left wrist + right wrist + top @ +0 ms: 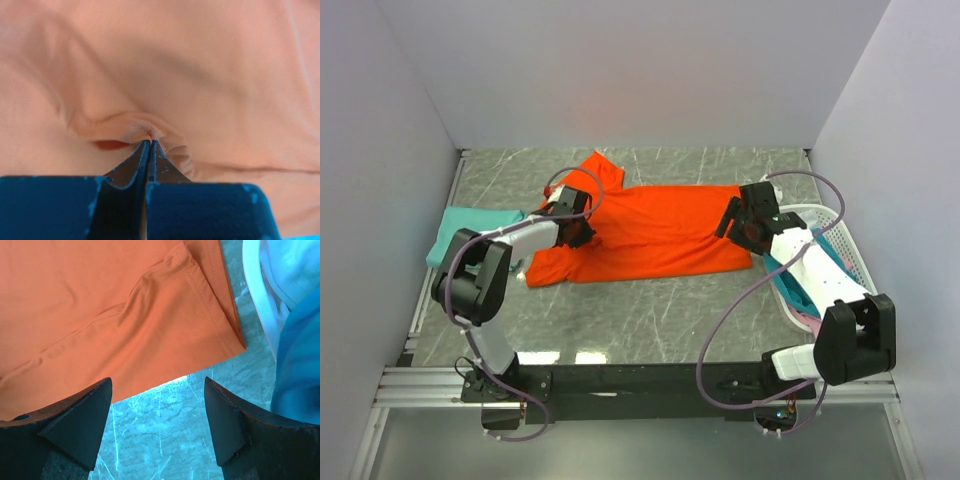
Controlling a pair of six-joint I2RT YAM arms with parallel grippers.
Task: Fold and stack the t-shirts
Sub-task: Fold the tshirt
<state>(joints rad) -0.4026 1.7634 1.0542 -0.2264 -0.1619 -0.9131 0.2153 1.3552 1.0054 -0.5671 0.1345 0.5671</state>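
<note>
Orange-red t-shirt point(650, 235): lay spread flat across the middle of the worktop point(650, 320), long side running left to right, with one corner poking towards the back wall.
Left pincer point(578, 228): was clamped tight on a pinched ridge of the orange-red t-shirt near its left end. From the wrist camera the tips point(150, 142) met with a small fold gathered between them.
Left wrist picture: looked washed out to a pale peach and blurred, with cloth filling it edge to edge, so nothing else could be made out.
Right pincer point(745, 225): stood wide apart and held nothing, over the shirt's near right corner. Bare marbled worktop showed between its fingers point(85, 415). They didn't touch the surface.
Hem: a stitched edge and one corner showed clearly; the remainder ran out of the wrist picture.
Teal t-shirt point(470, 232): sat folded at the left edge of the worktop, its right side hidden behind the left arm.
Basket point(840, 240): white lattice at the right edge, largely covered by the right arm.
Teal and pink cloth point(792, 288): lay bunched inside the basket, mostly hidden, its shape unreadable.
</note>
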